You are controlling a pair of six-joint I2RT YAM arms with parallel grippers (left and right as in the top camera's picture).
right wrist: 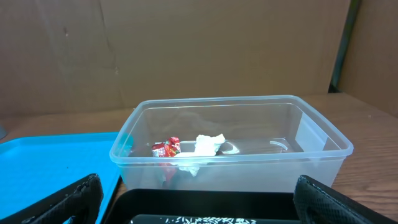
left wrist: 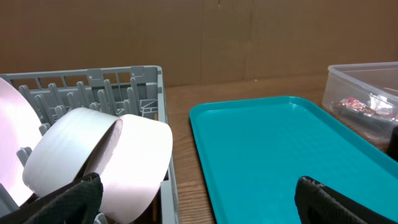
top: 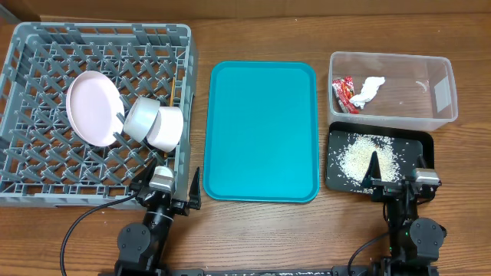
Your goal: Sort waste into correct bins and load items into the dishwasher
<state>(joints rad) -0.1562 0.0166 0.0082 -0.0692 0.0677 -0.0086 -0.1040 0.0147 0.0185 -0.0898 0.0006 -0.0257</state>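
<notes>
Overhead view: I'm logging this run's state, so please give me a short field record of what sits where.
dish rack: holds plate, grey bowl and white bowl, all on edge
teal tray: nothing on it, between rack and bins
clear tub: red wrapper and white napkin inside
black tray: rice grains scattered inside
left gripper: open, empty, by the rack's near corner
right gripper: open, empty, over the black tray's near edge

One plate [top: 93, 107], two bowls [top: 142, 118] [top: 166, 128], one rack [top: 46, 47], two trays [top: 263, 130] [top: 415, 146], one tub [top: 406, 55], one wrapper [top: 343, 93], one napkin [top: 370, 90]
</notes>
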